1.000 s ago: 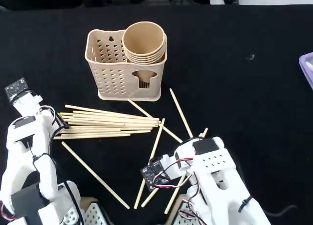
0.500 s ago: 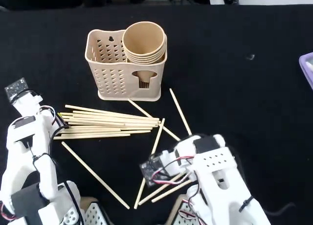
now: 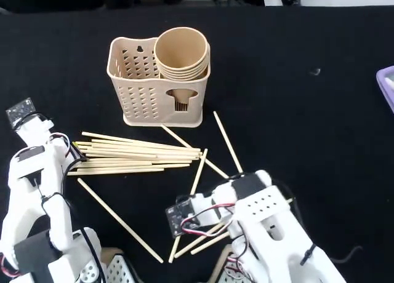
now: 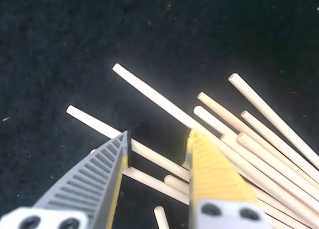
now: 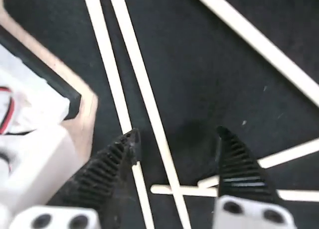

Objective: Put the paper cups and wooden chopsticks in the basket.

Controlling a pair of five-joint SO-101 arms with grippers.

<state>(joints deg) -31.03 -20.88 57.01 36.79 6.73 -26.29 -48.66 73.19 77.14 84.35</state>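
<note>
Two released claws, my left gripper [image 4: 157,139] and right gripper [image 5: 174,134], straddle pale wooden chopsticks [image 3: 135,151] at six o'clock of the beige perforated plastic basket [image 3: 141,101]. Clenching, I judge, comes next.

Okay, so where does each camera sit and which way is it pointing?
High view: fixed above the table, looking down at the basket, paper cups, chopstick bundle and loose chopsticks; the left arm and right arm show at the near edge.
Left wrist view: on the left arm, looking down past the open left end effector at the chopstick bundle.
Right wrist view: on the right arm, looking down past the open right end effector at loose chopsticks.
Shared: high and left wrist views both show the chopstick bundle.
</note>
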